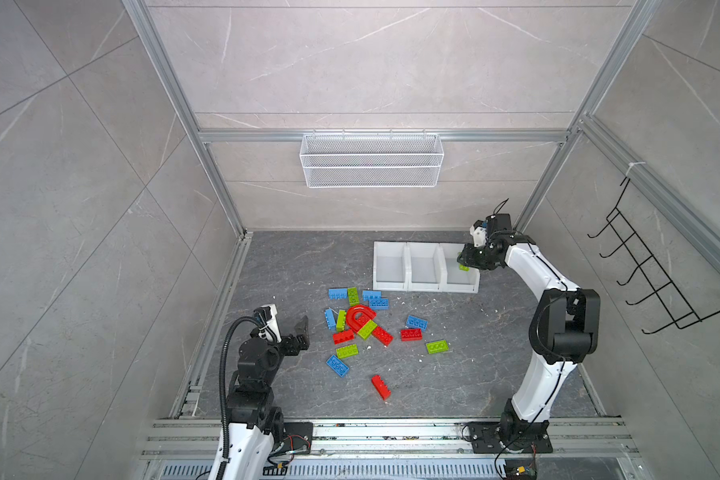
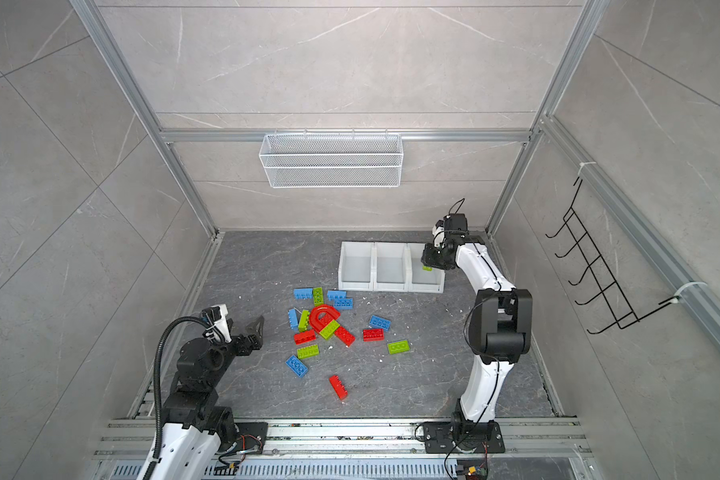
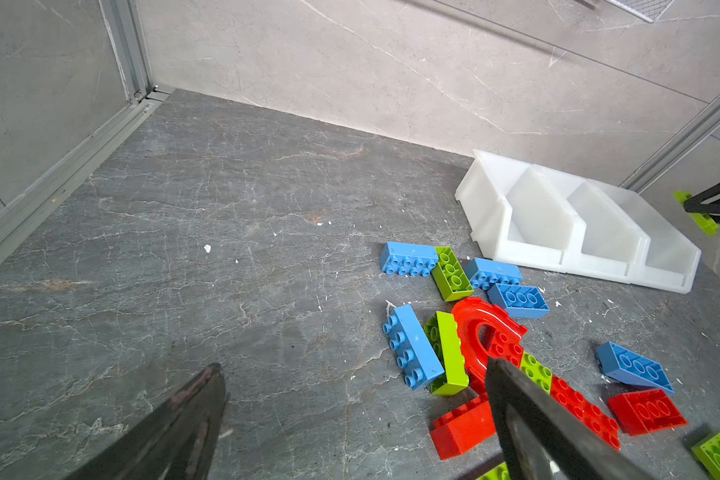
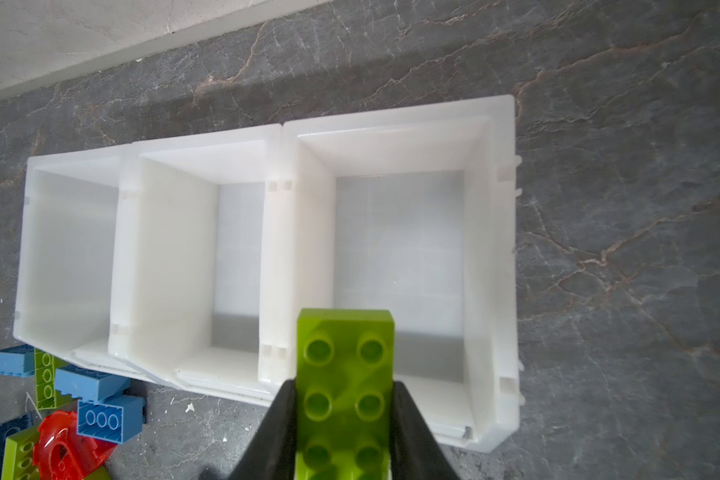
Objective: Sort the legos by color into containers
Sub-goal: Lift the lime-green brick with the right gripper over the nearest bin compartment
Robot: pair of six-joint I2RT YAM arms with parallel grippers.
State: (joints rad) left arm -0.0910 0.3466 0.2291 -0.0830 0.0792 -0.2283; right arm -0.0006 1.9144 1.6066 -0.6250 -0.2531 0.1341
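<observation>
The right hand [image 4: 344, 388] pinches a lime green brick [image 4: 346, 345] by its long sides, with the studs facing the wrist camera. Beneath the hand lies the end bin [image 4: 504, 249] of the three joined white containers [image 1: 408, 266]. The left hand [image 3: 354, 368] hovers spread wide over the table [image 3: 225, 249]. The loose legos [image 1: 411, 334] lie just beyond one of its fingers, the red arch [image 3: 487, 328] among them.
</observation>
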